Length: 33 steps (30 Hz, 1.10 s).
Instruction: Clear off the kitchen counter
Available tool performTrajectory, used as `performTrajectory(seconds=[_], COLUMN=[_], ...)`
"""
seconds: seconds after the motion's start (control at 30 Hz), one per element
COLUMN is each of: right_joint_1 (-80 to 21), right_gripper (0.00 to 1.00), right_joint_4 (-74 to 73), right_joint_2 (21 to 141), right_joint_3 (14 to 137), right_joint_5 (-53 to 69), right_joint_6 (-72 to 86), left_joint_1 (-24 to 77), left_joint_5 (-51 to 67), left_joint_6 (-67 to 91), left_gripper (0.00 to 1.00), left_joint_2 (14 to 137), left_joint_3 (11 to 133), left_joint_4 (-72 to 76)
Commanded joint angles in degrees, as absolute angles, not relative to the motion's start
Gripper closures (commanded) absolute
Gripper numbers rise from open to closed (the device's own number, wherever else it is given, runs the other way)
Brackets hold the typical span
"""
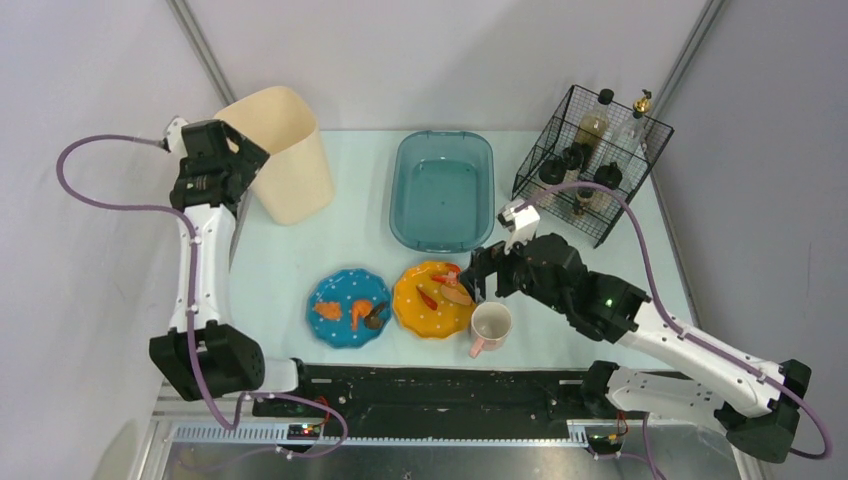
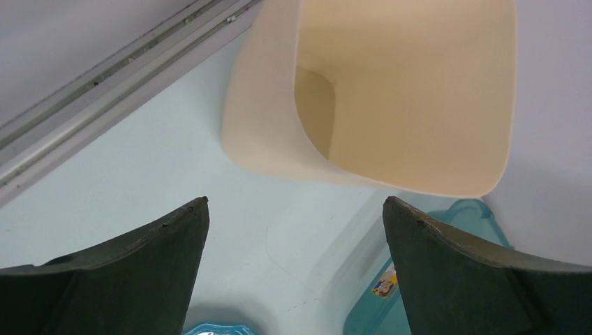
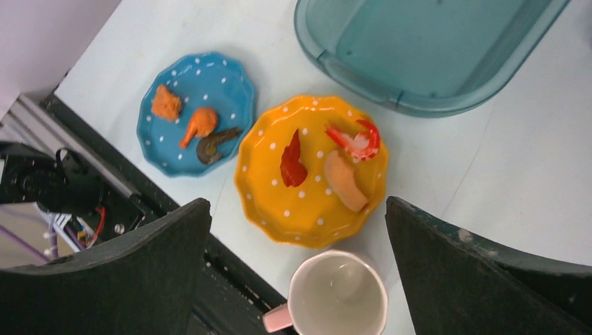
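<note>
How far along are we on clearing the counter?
Nothing looks done: the teal basin and cream bin show empty. Nothing in hand: the right end effector hangs open over the orange plate, the left end effector open by the bin. Left on the kitchen counter: orange plate and blue plate with food scraps, plus the mug.

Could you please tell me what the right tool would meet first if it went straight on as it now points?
Most likely something well beyond the orange plate, which lies centred ahead of the open right tool in its wrist view. The white mug sits just off that line. Depth is uncertain.
</note>
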<state>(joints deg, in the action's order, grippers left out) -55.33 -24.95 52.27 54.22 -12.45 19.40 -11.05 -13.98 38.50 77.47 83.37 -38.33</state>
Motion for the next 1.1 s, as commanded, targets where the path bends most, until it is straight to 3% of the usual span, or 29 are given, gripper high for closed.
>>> performTrajectory(seconds=[0.0, 0.5, 0.73, 0.9, 1.07], right_joint_1=[-57.5, -57.7, -57.6, -57.7, -57.8], right_gripper=[0.0, 0.0, 0.0, 0.0, 0.0], right_joint_4=[-22.4, -21.4, -20.6, -21.2, -21.9], right_joint_2=[50.6, 46.2, 45.8, 44.1, 42.5], right_joint_3=[52.9, 48.0, 46.7, 46.2, 46.1], right_joint_5=[-10.8, -9.1, -9.4, -10.1, -10.1], right_joint_6=[18.6, 19.0, 19.8, 20.7, 22.7], left_joint_1=[-13.6, -14.7, -14.7, -14.8, -14.8], left_joint_5=[-12.3, -15.9, -13.7, -14.0, -13.5], left_joint_6=[45.1, 48.3, 46.1, 43.8, 41.8], left_gripper=[0.02, 0.03, 0.19, 0.39, 0.51], left_joint_2=[79.2, 88.6, 91.2, 89.9, 87.7], left_joint_3=[86.3, 91.3, 89.9, 87.9, 86.9], left_joint_4=[-37.7, -37.8, -37.7, -37.5, -37.5])
